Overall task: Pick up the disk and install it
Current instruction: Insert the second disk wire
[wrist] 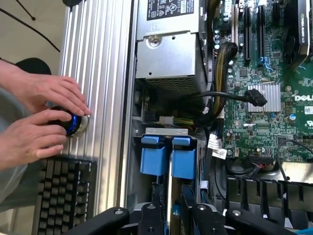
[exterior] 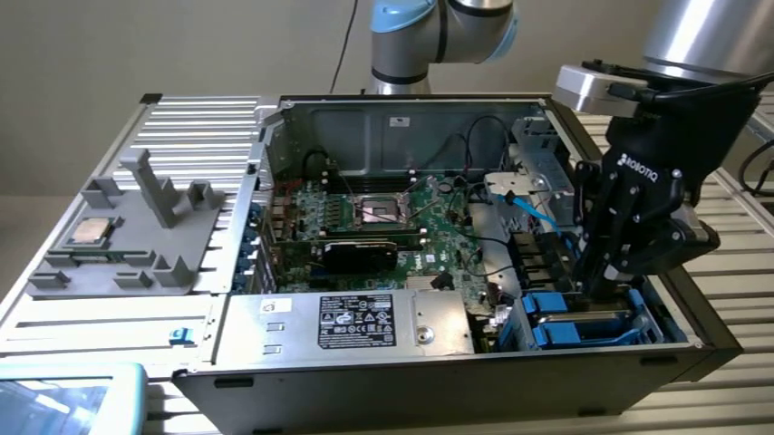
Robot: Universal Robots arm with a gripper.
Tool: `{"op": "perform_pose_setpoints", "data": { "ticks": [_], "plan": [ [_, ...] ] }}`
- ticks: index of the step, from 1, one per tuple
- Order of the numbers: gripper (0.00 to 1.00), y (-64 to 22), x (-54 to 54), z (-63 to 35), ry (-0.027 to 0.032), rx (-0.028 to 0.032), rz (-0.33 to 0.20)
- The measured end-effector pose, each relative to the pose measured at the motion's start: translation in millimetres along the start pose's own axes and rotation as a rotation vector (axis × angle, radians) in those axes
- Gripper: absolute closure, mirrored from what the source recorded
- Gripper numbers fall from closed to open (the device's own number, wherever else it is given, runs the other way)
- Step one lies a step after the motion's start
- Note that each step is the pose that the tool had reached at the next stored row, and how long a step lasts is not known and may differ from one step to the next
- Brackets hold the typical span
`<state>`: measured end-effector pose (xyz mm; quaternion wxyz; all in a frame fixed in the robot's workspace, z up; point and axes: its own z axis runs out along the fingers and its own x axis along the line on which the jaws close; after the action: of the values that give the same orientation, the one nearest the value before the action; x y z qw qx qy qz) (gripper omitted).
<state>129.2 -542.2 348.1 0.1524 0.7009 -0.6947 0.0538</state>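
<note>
Exterior view: an open computer case [exterior: 230, 381] is lying on a ribbed metal table [exterior: 109, 335], with its circuit board [exterior: 400, 227] facing up. A grey box with a black label [exterior: 357, 322] is sitting in the near corner of the case. Outside the case, toward the exterior view's left, a grey plastic holder [exterior: 127, 236] is carrying a small square silver chip [exterior: 89, 232]. The robot arm [exterior: 713, 36] is reaching down at the exterior view's right, and its black gripper [exterior: 601, 288] is dipping into the drive bay, just above the blue carrier rails of the disk [exterior: 593, 322]. The disk is sitting low in that bay, in the near corner on the exterior view's right.

Wrist view: the two black fingers [wrist: 151, 218] are standing a little apart, one on each side of the disk's thin upright edge, and whether they are pressing on it or standing clear cannot be told. The disk's two blue tabs are lying side by side in the bay, beside the grey box. A person's two hands [wrist: 41, 117] are resting on a round black knob with a blue ring [wrist: 71, 125] on the table, next to a black keyboard [wrist: 61, 196].
</note>
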Motion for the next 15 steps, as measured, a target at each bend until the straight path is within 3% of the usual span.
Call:
{"op": "perform_pose_setpoints", "data": {
  "ticks": [2, 4, 6, 7, 9, 13, 15],
  "plan": [
    [0.72, 0.0, 3.4, 1.1, -0.0279, -0.0003, -0.004],
    [0.72, 0.0, 6.6, 2.0, -0.0616, -0.0002, -0.009],
    [0.72, 0.0, 9.8, 2.5, -0.0886, 0.0006, -0.013],
    [0.72, 0.1, 11.7, 2.5, -0.0987, 0.0009, -0.014],
    [0.72, 0.4, 16.7, 1.1, -0.1095, 0.0013, -0.016],
    [0.72, 1.6, 27.0, -5.2, -0.1184, 0.0016, -0.017],
    [0.72, 2.0, 30.2, -6.5, -0.1303, 0.0019, -0.019]
  ]
}}
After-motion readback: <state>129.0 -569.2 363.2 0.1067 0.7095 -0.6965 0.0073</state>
